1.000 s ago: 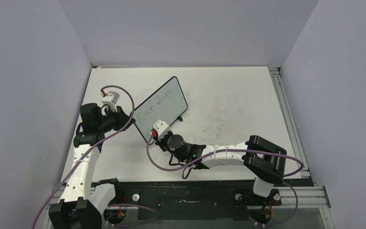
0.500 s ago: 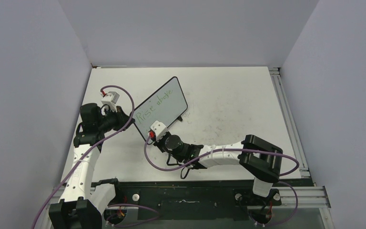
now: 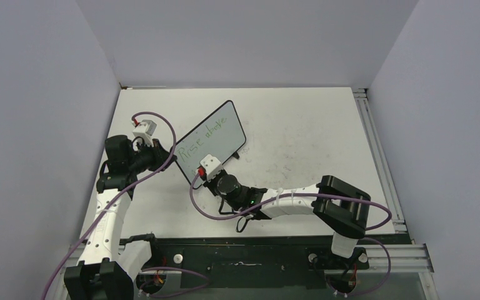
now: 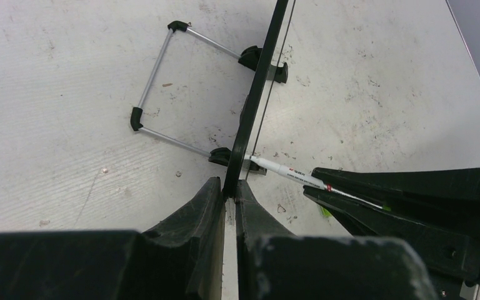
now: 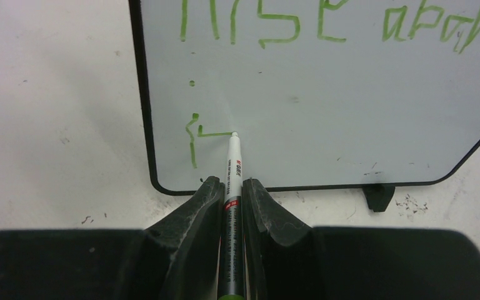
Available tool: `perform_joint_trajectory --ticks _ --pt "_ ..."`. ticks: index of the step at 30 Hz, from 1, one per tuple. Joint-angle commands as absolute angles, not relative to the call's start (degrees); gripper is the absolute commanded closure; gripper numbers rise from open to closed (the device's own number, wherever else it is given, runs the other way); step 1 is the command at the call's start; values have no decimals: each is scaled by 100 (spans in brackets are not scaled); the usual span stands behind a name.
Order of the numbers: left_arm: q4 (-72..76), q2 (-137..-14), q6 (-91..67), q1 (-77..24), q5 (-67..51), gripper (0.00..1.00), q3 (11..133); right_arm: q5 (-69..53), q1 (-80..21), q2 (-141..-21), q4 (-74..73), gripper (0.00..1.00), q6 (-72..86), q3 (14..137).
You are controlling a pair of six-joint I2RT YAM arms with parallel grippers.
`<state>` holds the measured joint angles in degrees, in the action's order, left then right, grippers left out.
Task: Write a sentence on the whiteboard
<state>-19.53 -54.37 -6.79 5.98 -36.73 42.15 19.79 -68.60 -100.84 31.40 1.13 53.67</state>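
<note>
The left arm (image 3: 108,219) and the right arm (image 3: 287,203) are each built of smooth white plastic link shells joined by matte black joint housings. The right one carries a large blocky black elbow housing (image 3: 344,212) and a black cylindrical wrist motor (image 3: 228,185). A thin purple cable (image 3: 157,113) runs along each arm in loose loops, and a small white box-shaped wrist camera with a red fitting (image 3: 144,129) sits near each tip. The left gripper (image 4: 230,187) and the right gripper (image 5: 231,184) have thick, matte black, wedge-shaped fingers (image 5: 190,212) that taper from a broad black body, their surfaces faintly grainy.
</note>
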Motion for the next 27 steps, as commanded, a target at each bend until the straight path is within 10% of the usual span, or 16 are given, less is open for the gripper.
perform_joint_trajectory --ticks 1,27 --pt "-1782 -5379 -740 572 -3839 100 4451 2201 -6724 -10064 3445 95 212 5572" --pt "-1793 -5387 -738 576 -3823 100 4456 1752 -6873 -9749 3654 95 44 5618"
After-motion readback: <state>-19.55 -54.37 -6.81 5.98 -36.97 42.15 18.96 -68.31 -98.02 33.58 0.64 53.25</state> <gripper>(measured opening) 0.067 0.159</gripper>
